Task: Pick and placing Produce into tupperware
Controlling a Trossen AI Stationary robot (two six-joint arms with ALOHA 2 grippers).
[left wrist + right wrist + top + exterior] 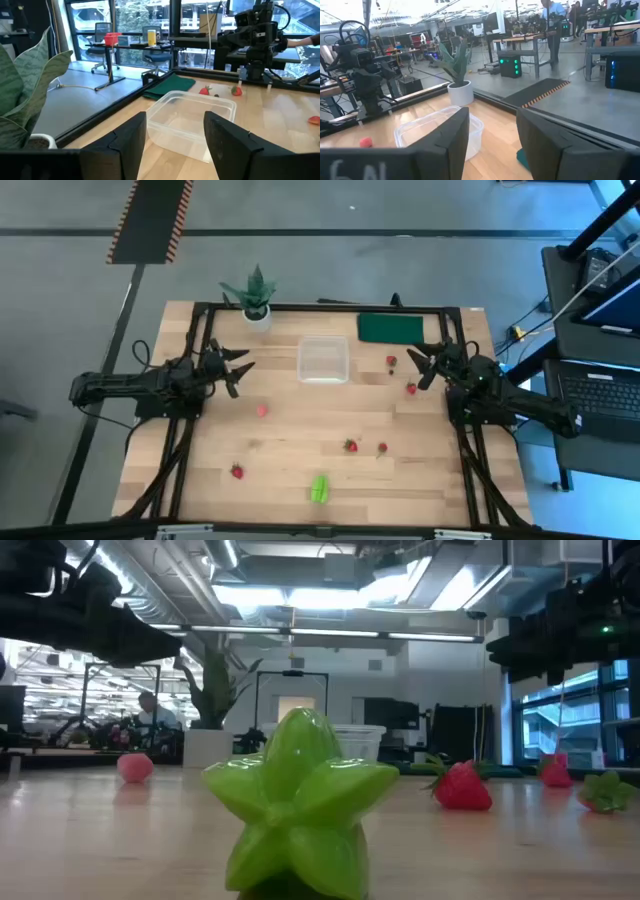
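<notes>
Tupperware [323,360] empty at the table's far middle; all produce loose on the wood.
Two strawberries [391,361] lie just inboard of the right gripper [422,366], between it and the box, so I'd say right arm goes first. Pink berry [262,410] sits nearer the left gripper [238,367]. Both grippers part open, holding nothing.

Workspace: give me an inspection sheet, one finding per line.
Surface: wooden table, black frame.
Job's things: clear tupperware empty; six berries loose, such as the pinkish berry; lime-green piece at the near edge.
Clutter: potted plant and dark green pad at the far edge.
Claws: left claw open, empty; right claw open, empty.
Cables: bundled along both arms.
Surroundings: laptop on the right; person in the room behind.
</notes>
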